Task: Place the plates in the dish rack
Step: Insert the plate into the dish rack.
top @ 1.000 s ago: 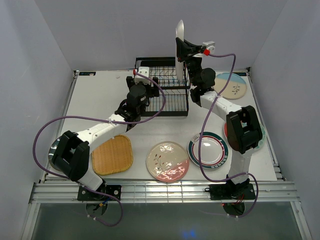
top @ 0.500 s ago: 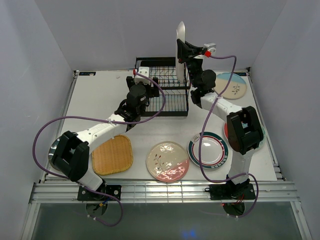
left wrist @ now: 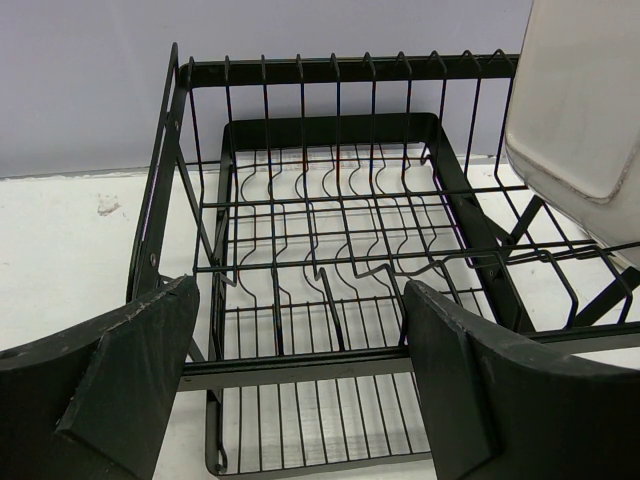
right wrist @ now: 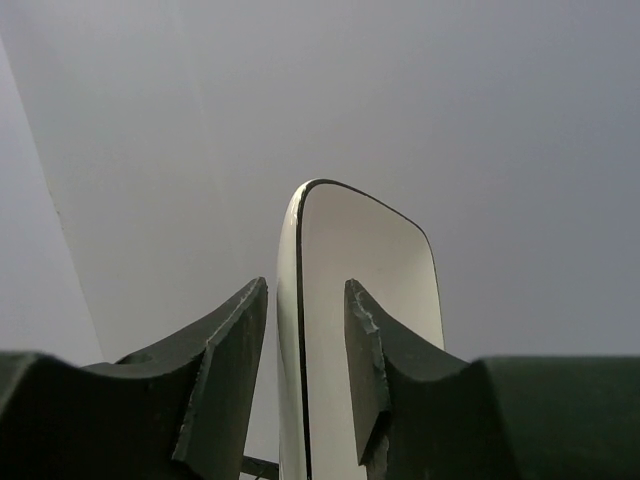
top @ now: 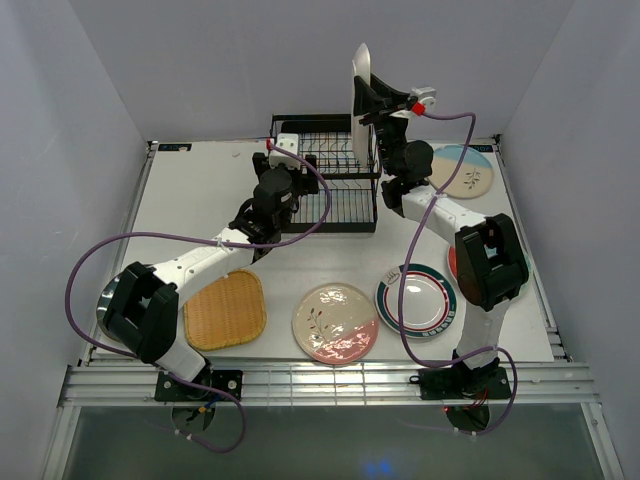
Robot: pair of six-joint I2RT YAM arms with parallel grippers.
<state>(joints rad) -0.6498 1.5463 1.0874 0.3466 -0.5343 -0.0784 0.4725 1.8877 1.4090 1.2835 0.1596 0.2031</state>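
Note:
The black wire dish rack [top: 335, 205] stands at the back centre of the table. My right gripper [top: 368, 100] is opening around the edge of the white rounded-rectangle plate [top: 359, 95], which stands upright on edge over the rack's right side. In the right wrist view the plate [right wrist: 365, 300] stands between the fingers of the gripper [right wrist: 305, 305]. My left gripper [top: 289, 178] is open and empty at the rack's near left side. In the left wrist view its fingers straddle the rack's near rail [left wrist: 300, 365], and the plate's lower corner [left wrist: 585, 100] shows at upper right.
Along the front lie a yellow woven square plate [top: 225, 310], a cream-pink floral plate [top: 335, 322] and a white plate with a teal-red rim [top: 416, 298]. A cream-and-blue sprig plate [top: 462, 170] lies at the back right. The right arm hides most of another plate.
The right wrist has tilted slightly with the white plate still upright over the rack. The left arm has not moved.

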